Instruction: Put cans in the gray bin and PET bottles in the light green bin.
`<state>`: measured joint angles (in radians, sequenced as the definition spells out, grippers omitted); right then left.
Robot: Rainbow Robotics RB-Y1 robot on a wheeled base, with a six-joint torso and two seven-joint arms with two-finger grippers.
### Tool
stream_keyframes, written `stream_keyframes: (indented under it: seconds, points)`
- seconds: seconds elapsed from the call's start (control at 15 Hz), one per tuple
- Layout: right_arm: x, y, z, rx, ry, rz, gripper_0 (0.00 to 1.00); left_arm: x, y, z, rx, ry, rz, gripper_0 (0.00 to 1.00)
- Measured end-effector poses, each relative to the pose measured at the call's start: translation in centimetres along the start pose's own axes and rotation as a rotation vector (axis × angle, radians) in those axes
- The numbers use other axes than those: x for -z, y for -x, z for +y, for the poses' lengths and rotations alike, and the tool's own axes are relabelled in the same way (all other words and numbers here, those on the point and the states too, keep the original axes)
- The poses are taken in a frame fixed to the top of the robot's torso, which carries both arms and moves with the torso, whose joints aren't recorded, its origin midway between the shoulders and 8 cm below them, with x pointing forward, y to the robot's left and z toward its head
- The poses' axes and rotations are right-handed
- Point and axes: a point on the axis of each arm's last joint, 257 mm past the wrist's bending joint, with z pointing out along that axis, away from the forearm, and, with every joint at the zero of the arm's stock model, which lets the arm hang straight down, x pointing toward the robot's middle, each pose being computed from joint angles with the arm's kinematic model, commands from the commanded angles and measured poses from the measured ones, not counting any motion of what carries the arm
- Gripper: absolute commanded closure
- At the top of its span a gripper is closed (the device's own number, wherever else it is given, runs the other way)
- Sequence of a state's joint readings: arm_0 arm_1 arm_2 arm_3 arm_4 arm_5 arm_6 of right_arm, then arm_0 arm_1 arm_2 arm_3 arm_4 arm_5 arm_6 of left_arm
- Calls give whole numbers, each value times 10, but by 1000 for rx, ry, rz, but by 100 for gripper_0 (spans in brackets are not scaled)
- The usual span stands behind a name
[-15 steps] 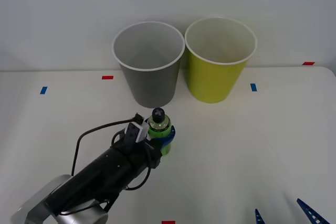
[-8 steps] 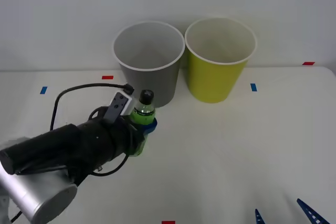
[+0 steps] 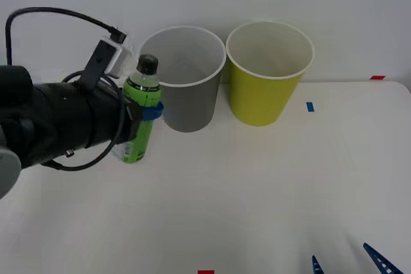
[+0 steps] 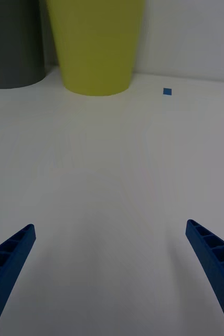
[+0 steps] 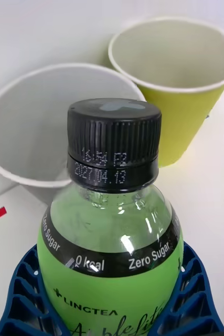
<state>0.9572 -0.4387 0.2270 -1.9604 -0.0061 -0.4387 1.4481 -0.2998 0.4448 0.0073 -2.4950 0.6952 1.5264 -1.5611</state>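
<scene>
At the left of the front view, the left gripper [image 3: 146, 112] is clamped around the PET bottle [image 3: 139, 117], which is upright and lifted off the white table [image 3: 257, 184]. The bottle sits just left of the gray bin [image 3: 183, 78], its black cap about level with that bin's white rim. In the left wrist view the blue ribbed fingers [image 5: 30, 294] wrap both sides of the green label, and the bottle [image 5: 112, 236] fills the lower centre of the frame, with the gray bin [image 5: 43, 126] behind it at mid left and the light green bin [image 5: 180, 84] at the upper right. In the front view the light green bin [image 3: 268, 72] stands just right of the gray one at upper centre, the two rims close together. The right gripper [image 3: 350, 264] is at the bottom right edge of the front view, low over the table. In the right wrist view its fingers [image 4: 216, 268] are spread wide apart, holding nothing, with both bins at the top of the frame and a small blue tape mark [image 4: 167, 92] on the table beside the light green bin [image 4: 96, 42].
</scene>
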Motion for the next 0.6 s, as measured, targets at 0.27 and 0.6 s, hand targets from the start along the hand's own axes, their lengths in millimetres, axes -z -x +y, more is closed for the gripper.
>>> stream_keyframes:
  seconds: [0.27, 0.6]
  points:
    - [0, 0, 0, 0, 0, 0, 0, 11, 48, 15, 10, 21, -66, 100]
    - [0, 0, 0, 0, 0, 0, 0, -4, 110, 30, 48, -2, -126, 100]
